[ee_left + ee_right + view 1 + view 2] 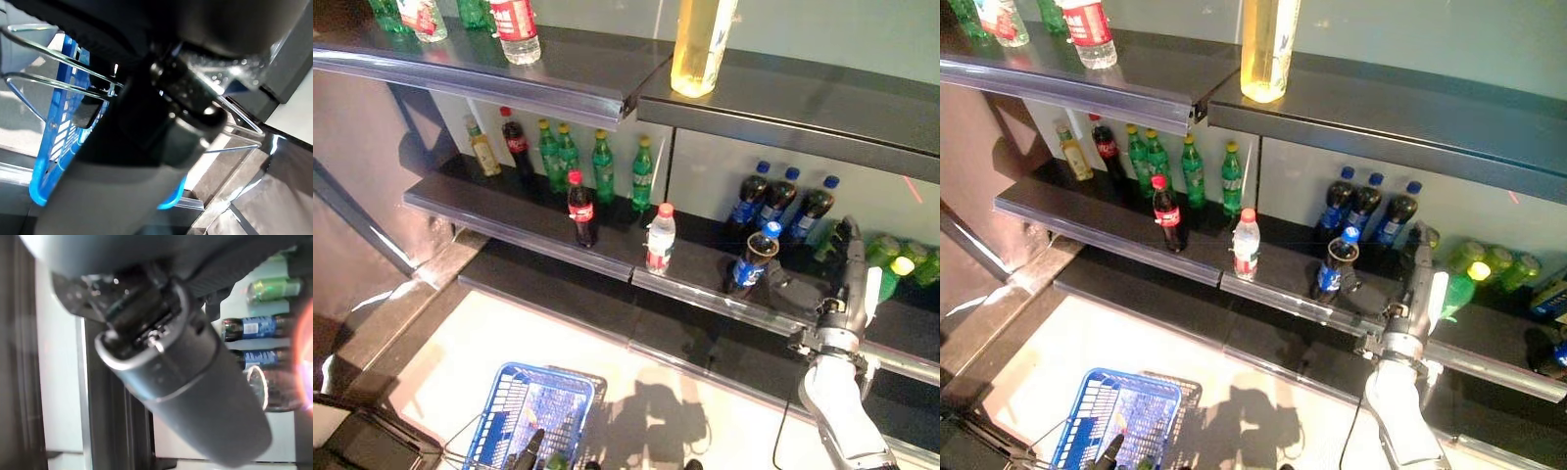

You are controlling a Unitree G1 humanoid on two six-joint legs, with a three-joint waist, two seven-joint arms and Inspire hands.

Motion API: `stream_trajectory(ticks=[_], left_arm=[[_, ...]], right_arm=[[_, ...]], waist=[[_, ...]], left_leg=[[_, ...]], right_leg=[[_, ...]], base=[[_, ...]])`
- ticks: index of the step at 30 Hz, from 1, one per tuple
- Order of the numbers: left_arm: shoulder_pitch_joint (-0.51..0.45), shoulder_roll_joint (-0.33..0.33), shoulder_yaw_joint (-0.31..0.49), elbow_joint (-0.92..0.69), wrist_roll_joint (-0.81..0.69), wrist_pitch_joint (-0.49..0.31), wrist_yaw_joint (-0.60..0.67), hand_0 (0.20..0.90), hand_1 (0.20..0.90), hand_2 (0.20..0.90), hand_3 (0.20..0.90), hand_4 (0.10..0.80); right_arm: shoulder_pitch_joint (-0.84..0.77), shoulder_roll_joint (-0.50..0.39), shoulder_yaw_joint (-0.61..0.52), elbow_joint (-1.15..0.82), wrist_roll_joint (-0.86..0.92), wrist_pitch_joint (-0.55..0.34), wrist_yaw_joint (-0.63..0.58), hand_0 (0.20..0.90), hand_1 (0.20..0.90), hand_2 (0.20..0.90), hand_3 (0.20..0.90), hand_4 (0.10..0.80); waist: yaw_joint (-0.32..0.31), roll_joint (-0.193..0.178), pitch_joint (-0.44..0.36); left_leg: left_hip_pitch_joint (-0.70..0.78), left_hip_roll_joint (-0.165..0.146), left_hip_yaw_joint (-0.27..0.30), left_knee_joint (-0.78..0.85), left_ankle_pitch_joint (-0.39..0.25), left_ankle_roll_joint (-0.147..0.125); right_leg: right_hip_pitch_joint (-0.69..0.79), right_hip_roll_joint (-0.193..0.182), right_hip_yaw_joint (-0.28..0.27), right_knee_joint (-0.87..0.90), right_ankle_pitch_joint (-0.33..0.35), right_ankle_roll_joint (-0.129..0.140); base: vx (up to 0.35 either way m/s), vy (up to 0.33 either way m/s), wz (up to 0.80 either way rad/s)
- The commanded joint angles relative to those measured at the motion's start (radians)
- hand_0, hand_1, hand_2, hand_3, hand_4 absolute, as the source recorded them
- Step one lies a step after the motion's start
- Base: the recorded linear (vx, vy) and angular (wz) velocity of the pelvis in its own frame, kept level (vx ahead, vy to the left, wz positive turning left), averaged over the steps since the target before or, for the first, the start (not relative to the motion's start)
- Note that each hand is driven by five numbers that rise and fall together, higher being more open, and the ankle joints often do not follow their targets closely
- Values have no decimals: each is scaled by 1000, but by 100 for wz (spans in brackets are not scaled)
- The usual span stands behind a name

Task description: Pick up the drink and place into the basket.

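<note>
Left eye view shows the drink [751, 262], a dark cola bottle with a blue cap and a blue label, standing at the front edge of the middle shelf [529, 220]. It leans slightly, its long axis near vertical and its cap tipped toward the right hand. Print on the label is too small to read, and no writing on any bottle can be made out.

The right hand [849, 279] is raised over the shelf just to the right of the drink, fingers extended upward and close together, thumb spread wide from them toward the drink. It holds nothing; whether a finger brushes the drink I cannot tell. The right wrist view is mostly filled by the hand's own bulk, with blue-label cola bottles [259, 328] lying past it.

Behind the drink stand three more blue-capped colas [781, 201]. Further left on the shelf are a clear water bottle with a red cap [659, 240], a red-label cola bottle [580, 211] and a row of green bottles [599, 166].

The blue basket [533, 416] sits low near the floor, well apart from the drink. The left hand [161, 122] is at the basket's wire handles [58, 73], its fingers closed around them
</note>
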Motion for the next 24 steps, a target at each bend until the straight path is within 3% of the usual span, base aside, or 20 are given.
stream_trajectory(ticks=[1,10,15,24], left_arm=[[-25,9,-65,-97,34,-79,-60,300,300,300,200,100],[-145,39,-146,-157,-70,-110,-84,300,300,300,200,100],[-190,43,-188,-206,-114,-144,-90,300,300,300,200,100],[-214,50,-189,-234,-124,-139,-78,300,300,300,200,100]], right_arm=[[-173,-44,-21,-53,-32,-93,-92,900,900,900,900,800],[-447,-27,38,26,-63,-65,-223,900,900,900,900,800],[-519,-30,48,70,-60,-65,-282,900,900,900,900,800],[-570,-20,29,103,-45,-70,-319,900,900,900,900,800]], waist=[[22,12,28],[12,27,191],[6,38,257],[5,50,300]], left_leg=[[-106,15,12,160,-31,-15],[-268,7,2,227,-18,-5],[-342,10,2,288,-23,-6],[-381,6,5,312,-21,-3]], right_leg=[[-73,-53,-30,151,-60,14],[-218,-69,-4,192,-38,10],[-278,-75,3,230,-39,4],[-310,-81,9,248,-40,1]], base=[[-96,47,7],[-170,6,0],[-100,5,-5],[-10,5,-2]])
